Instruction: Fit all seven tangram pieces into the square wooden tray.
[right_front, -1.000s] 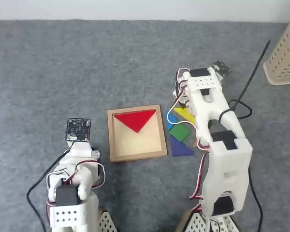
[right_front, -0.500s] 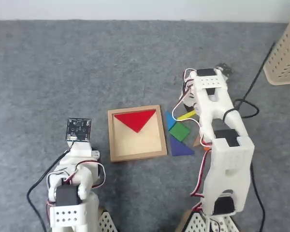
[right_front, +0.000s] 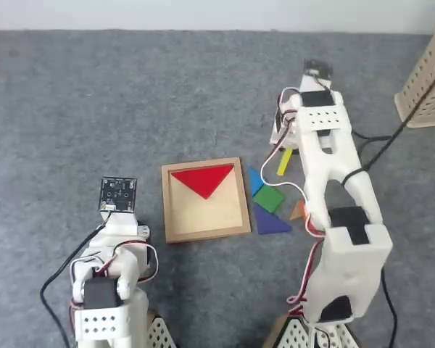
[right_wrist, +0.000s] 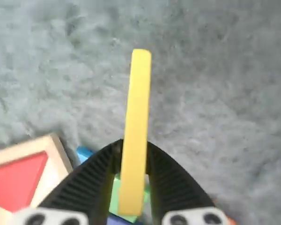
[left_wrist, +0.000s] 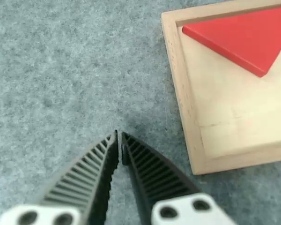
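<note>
- The tray (right_front: 203,233) is lying on the grey mat (right_front: 94,109) between the two arms.
- The red piece (right_front: 203,179) is sitting inside the tray already, pressed up against the far wall. It is the one piece that is in.
- The rest of the tray floor is showing bare wood, so there is lots of room left.
- The right claw (right_wrist: 132,146) is pinching the yellow piece (right_wrist: 138,108) by its flat sides. The piece is standing on edge, up off the mat, just past the loose pile and not over the tray yet.
- The blue piece (right_front: 254,179), green piece (right_front: 270,197) and purple piece (right_front: 270,221) are waiting on the mat, bunched close beside the tray's right wall.
- The orange piece (right_front: 298,211) is peeking out from under the right arm — most of it is hidden.
- The left claw (left_wrist: 119,137) is hanging over the mat near the tray's left wall, its tips nearly touching and holding nothing.
- I am guessing the job is only just starting — one piece is done, one is in the air, and the others are needing a turn.
</note>
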Tool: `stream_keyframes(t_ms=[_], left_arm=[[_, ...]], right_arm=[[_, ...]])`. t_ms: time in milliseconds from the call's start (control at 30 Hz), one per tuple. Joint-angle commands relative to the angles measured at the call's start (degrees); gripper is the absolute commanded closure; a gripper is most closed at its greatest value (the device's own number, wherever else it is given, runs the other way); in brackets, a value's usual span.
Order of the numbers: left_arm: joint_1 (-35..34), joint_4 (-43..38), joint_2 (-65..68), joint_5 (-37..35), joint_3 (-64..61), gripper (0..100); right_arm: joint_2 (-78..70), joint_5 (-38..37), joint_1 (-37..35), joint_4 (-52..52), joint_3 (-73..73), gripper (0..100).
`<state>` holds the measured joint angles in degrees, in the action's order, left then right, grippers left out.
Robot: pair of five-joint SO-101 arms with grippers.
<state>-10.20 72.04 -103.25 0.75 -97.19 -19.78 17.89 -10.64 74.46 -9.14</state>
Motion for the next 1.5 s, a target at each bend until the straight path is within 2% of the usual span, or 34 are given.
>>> stream_keyframes(t_ms=[0,100,200,467,600,867,1200,1467], left_arm=[[0.0,0.3,-1.0,-0.5,0.7,99],[0.0,0.3,-1.0,-0.5,0.7,99],[0.0,0.3,-1.0,-0.5,0.7,99],[0.0,0.3,-1.0,-0.5,0.7,99],[0.0,0.3,-1.0,-0.5,0.7,99],[0.0,0.3,-1.0,-0.5,0.7,99],[0.0,0.3,-1.0,-0.5,0.7,99],[-1.7,0.3,-0.9,-0.5,0.7,99]], right_arm=[[5.3,-4.4,0.0,0.8,0.0,99.2],[6.3,-7.5,-3.4,1.0,0.9,99.2],[8.7,-10.5,-10.0,-0.9,4.7,99.2],[19.0,-12.8,-24.9,-23.3,26.0,99.2],[18.1,-12.7,-29.8,-26.1,27.1,99.2],[8.7,-7.6,-32.9,-24.9,19.4,99.2],[0.0,5.6,-35.1,-17.7,7.4,99.2],[-3.3,7.1,-38.8,-17.5,4.9,99.2]])
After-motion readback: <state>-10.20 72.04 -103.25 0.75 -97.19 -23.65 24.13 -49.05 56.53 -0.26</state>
